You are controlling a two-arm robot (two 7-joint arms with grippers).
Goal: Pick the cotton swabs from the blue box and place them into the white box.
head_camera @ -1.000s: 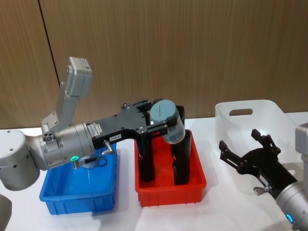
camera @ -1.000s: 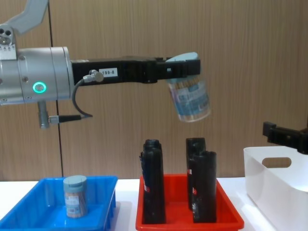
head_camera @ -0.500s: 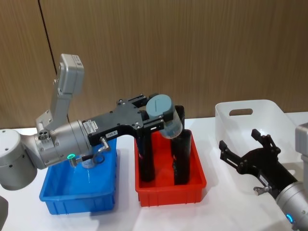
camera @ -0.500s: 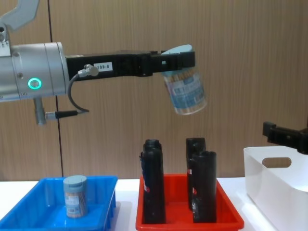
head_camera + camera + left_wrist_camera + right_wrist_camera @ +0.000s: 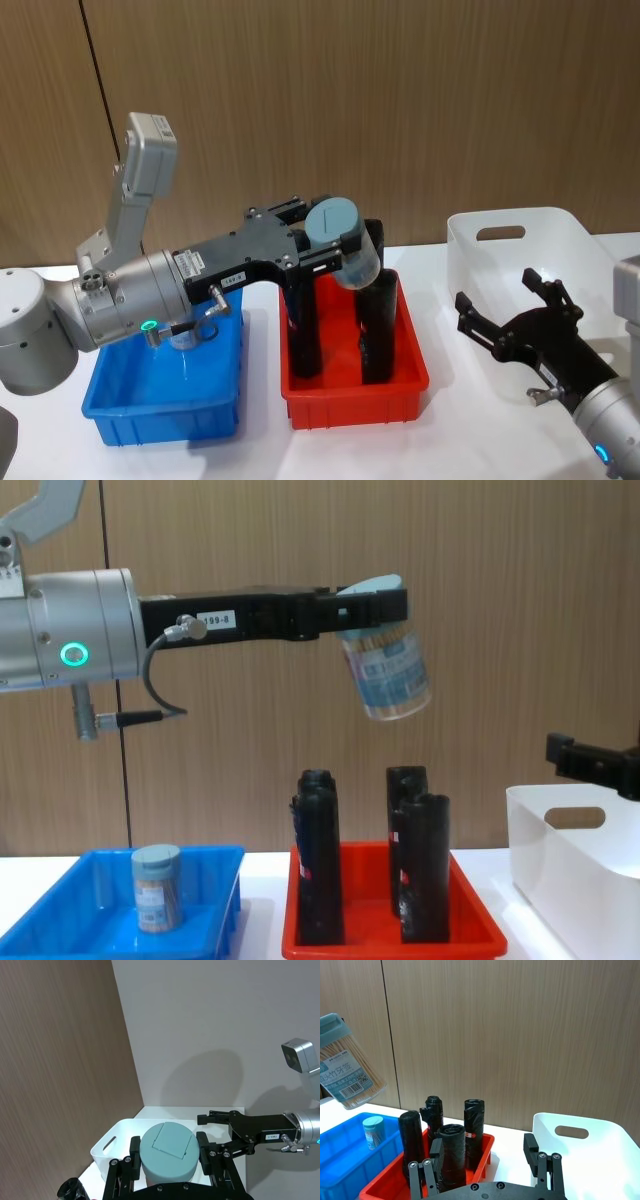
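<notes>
My left gripper [image 5: 335, 252] is shut on a cotton swab jar [image 5: 350, 250], a clear jar with a grey-blue lid [image 5: 167, 1152]. It hangs tilted, high above the red tray [image 5: 470, 935], as the chest view shows the jar [image 5: 388, 675]. A second cotton swab jar [image 5: 157, 888] stands upright in the blue box [image 5: 160, 405] at the left. The white box [image 5: 520, 250] stands at the right, apart from the held jar. In front of the white box my right gripper [image 5: 500, 295] waits open, holding nothing.
The red tray [image 5: 410, 385] sits between the blue box and the white box, with several tall black bottles [image 5: 305, 330] standing in it under the held jar. A wooden wall runs behind the white table.
The left gripper with the jar has shifted slightly left and up since a second ago, then held almost still. The right arm has not moved.
</notes>
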